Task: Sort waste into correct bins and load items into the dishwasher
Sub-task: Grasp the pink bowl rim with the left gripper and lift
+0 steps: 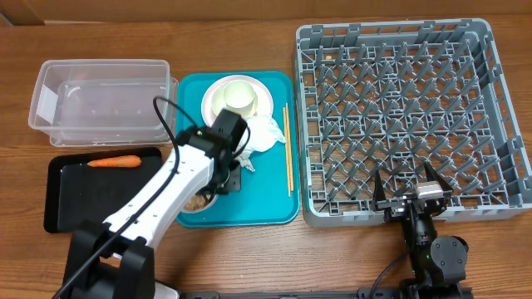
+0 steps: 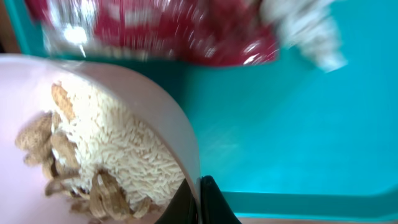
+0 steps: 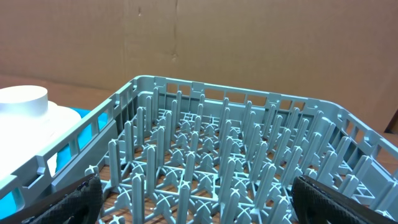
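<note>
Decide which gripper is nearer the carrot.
Left. The left gripper is at the rice bowl on the teal tray, beside the black tray holding the carrot; the right gripper sits by the dish rack, far across.

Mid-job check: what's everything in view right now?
clear tub: one, transparent, rear left
black tray: one, black, front left
carrot: one, orange, on black tray
teal tray: one, teal, centre
plate: one, pale, far end of teal tray
upturned bowl: one, pale, on plate
napkin: one, white, beside plate
chopsticks: apparent pair, wooden, teal tray's right edge
wrapper: one, red, teal tray
rice bowl: one, pale, near end of teal tray, holds rice and nuts
dish rack: one, grey, right
left gripper: black, closed on rice bowl's rim
right gripper: black, open, by rack's near edge
</note>
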Motion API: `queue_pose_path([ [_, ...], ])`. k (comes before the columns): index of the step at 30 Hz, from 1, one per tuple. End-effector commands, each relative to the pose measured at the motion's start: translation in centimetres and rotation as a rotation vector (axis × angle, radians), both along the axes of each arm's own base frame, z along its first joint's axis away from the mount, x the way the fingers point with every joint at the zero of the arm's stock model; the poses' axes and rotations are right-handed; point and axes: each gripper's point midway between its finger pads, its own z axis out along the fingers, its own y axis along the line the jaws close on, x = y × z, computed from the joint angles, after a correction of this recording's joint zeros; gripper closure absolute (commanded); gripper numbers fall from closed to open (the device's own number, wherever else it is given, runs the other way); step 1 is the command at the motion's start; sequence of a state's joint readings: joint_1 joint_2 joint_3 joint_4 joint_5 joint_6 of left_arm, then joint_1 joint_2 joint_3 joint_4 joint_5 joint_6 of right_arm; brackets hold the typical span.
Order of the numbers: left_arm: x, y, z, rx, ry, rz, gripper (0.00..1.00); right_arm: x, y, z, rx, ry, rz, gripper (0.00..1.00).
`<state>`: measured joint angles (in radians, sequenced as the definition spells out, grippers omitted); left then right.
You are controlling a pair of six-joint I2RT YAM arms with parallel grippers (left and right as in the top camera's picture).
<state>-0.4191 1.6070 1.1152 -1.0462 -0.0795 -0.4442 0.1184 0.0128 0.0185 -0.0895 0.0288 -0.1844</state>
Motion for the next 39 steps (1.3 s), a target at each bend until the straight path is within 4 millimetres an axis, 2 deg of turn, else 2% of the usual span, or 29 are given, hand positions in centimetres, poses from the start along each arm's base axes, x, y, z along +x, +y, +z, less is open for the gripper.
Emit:
queue_pose_path([
  [1, 2.4, -0.9, 3.2, -0.010, -0.072, -0.111, 0.96, 0.0, 0.0, -0.1, 0.001, -0.008, 0.002, 0.00],
  [5, 3.7, 0.2, 5.7, 0.055, -0.122, -0.094, 0.96, 0.0, 0.0, -0.1, 0.001, -0.008, 0.002, 0.00],
  [10, 4.4, 1.8, 7.6, 0.082, -0.157, -0.054, 0.96, 0.0, 0.0, -0.1, 0.001, -0.008, 0.002, 0.00],
  [25, 5.0, 9.7, 9.6, -0.002, -0.193, 0.212, 0.96, 0.0, 0.0, -0.1, 0.001, -0.008, 0.002, 0.00],
  [31, 5.1, 11.6, 10.6, -0.124, -0.230, 0.306, 0.96, 0.0, 0.0, -0.1, 0.001, -0.008, 0.002, 0.00],
  [39, 5.0, 13.2, 11.8, -0.257, -0.318, 0.354, 0.96, 0.0, 0.0, -0.1, 0.001, -0.008, 0.002, 0.00],
])
